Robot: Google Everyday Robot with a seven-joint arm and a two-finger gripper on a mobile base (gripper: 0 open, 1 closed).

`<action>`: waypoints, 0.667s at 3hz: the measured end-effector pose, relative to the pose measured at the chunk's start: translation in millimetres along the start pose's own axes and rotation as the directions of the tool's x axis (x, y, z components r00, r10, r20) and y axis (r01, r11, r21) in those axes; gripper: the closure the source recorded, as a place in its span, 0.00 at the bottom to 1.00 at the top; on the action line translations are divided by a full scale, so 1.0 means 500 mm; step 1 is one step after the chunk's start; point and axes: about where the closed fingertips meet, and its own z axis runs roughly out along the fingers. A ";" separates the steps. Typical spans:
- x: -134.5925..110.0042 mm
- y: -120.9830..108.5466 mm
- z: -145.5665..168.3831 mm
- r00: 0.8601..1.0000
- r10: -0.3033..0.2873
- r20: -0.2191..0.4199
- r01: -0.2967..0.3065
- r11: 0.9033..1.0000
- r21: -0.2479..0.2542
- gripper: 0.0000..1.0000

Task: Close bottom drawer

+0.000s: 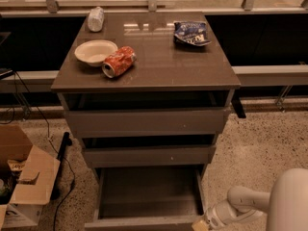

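The bottom drawer (149,196) is pulled far out at the foot of the grey-brown cabinet. It is a shallow tray with a bare flat floor and a low front panel (139,223) at the lower edge of the view. My gripper (201,225) is at the drawer's front right corner, at the end of a white arm that comes in from the lower right. It is right by the front panel's right end.
Above it, the middle drawer (147,155) and the top drawer (144,121) stand partly open. The cabinet top (163,61) holds a white bowl (95,52), a crushed red can (118,61), a blue chip bag (191,32) and a lying bottle (96,18). A cardboard box (24,186) sits on the floor at left.
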 end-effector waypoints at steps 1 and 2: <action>0.026 -0.026 0.055 0.999 0.033 -0.007 -0.033 0.999 -0.001 1.00; 0.012 -0.054 0.089 0.998 0.052 0.027 -0.052 0.998 0.029 1.00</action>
